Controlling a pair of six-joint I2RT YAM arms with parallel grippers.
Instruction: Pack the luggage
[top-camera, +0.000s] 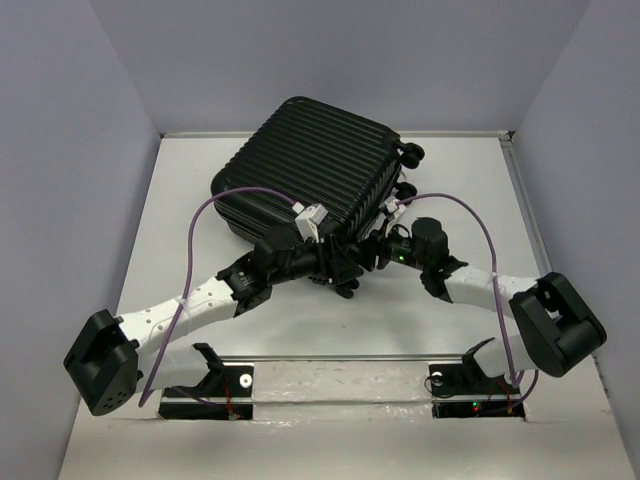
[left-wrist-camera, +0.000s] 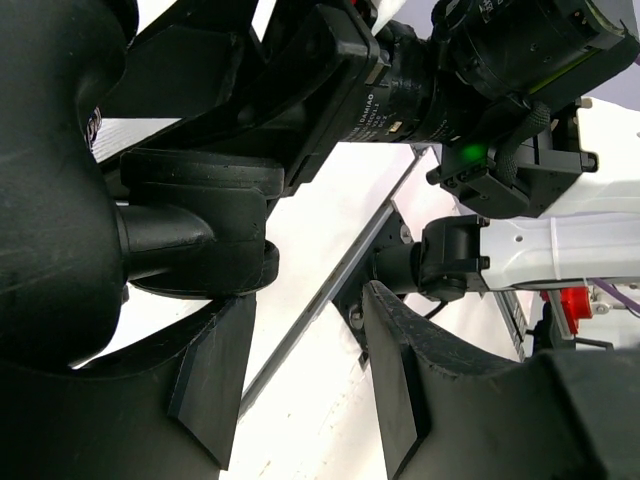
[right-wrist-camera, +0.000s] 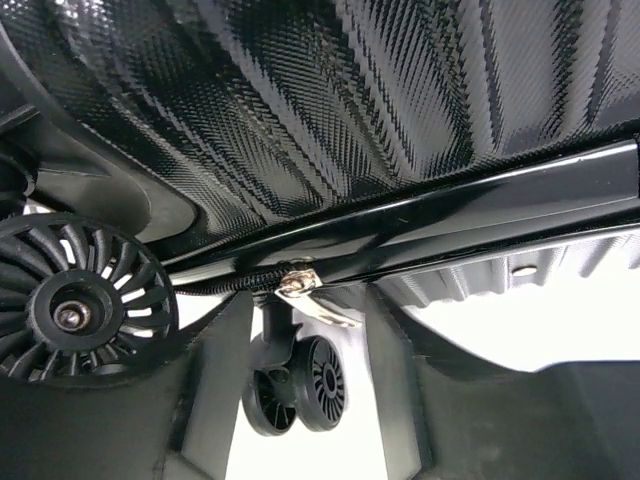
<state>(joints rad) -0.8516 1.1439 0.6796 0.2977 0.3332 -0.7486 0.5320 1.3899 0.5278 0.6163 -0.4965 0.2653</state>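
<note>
Left arm (top-camera: 200, 300) and right arm (top-camera: 480, 287) reach inward, both jaws parted

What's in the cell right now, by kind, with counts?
Luggage: 1
Robot arms: 2 (left arm, right arm)
Purple cables: 2 (left cable, right cable)
Total: 5

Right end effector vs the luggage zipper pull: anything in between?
Nothing visible. In the right wrist view the zipper pull hangs from the luggage seam, right at the gap of the open right end effector. One wheel sits off to the left, and another wheel pair lies beyond the pull, not before it.
</note>
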